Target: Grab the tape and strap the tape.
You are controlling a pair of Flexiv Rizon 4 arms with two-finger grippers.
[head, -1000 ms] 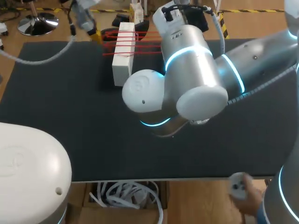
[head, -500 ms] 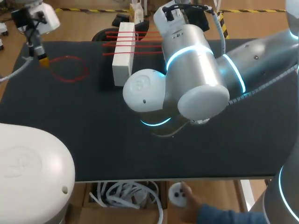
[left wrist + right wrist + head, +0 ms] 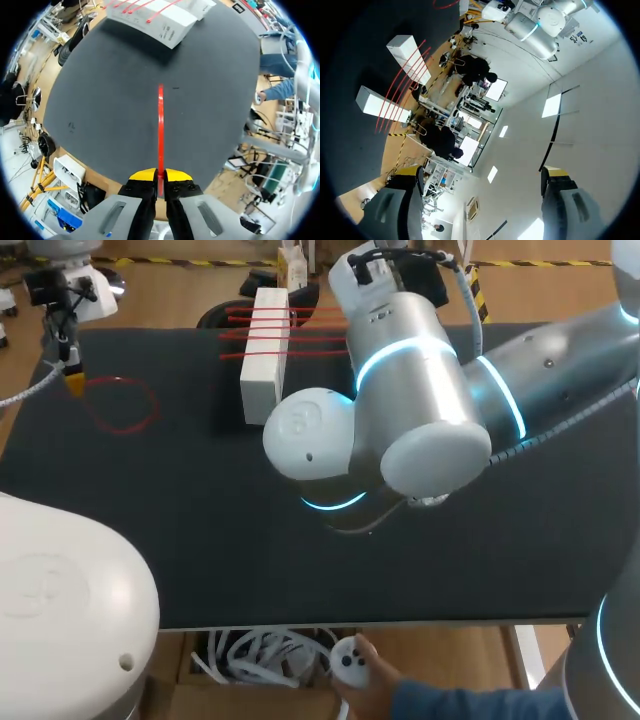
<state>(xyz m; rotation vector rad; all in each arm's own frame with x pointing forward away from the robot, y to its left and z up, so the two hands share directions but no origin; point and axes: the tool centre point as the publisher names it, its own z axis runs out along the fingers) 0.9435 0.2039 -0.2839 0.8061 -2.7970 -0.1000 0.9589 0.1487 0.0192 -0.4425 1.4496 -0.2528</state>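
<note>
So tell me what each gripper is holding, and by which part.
The left gripper pinches the red tape loop at its near end, between the yellow tips. The right gripper is open, holding nothing.

Dark table mat, two long white boxes (near its far edge)

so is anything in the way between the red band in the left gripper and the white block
Nothing visible does. The left gripper is shut on the red band, and only bare black mat lies between it and the white block.
</note>
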